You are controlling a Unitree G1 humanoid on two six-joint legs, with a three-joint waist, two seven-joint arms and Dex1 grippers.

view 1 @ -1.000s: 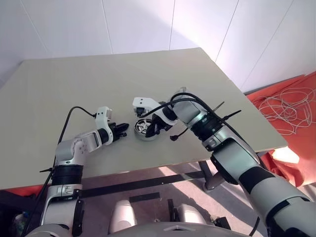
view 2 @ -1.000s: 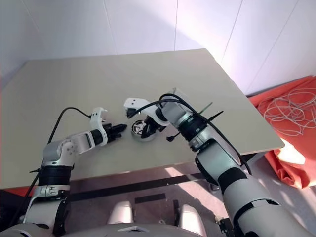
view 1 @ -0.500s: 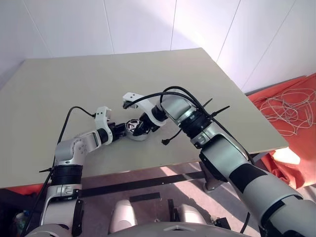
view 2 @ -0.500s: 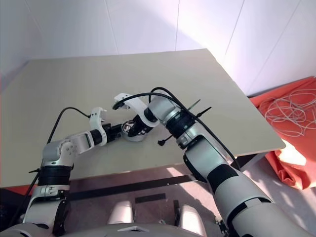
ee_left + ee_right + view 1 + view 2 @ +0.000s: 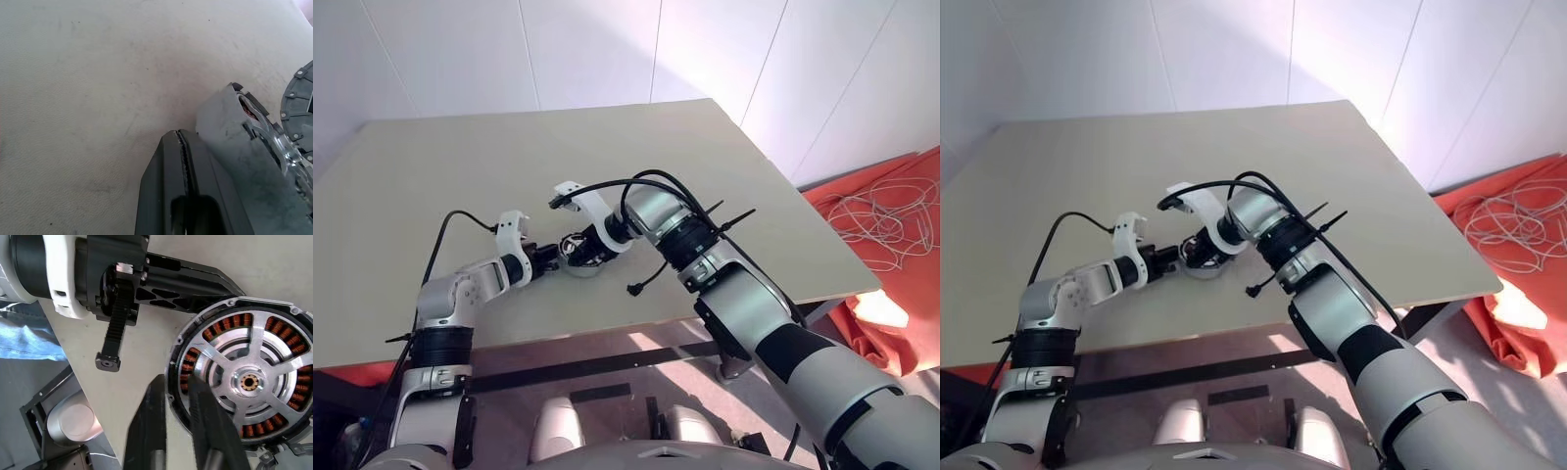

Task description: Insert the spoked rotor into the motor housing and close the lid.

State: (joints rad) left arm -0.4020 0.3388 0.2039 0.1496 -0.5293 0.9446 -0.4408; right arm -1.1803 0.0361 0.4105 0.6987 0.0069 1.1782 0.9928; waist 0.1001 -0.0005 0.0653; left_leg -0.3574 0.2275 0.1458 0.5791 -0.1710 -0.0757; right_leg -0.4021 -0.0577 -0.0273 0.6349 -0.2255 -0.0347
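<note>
Two hands [image 5: 168, 396] flanking motor housing [image 5: 244, 382]

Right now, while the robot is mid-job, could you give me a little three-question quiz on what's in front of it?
1. True or false: the fingers of the left hand are spread wide apart.
2. What colour is the ring of windings inside the motor housing? A blue, B reddish-copper, C green.
3. What does the motor housing rest on?

Key:
1. False. The fingers are pressed shut, right beside the housing.
2. B.
3. The table.
</note>
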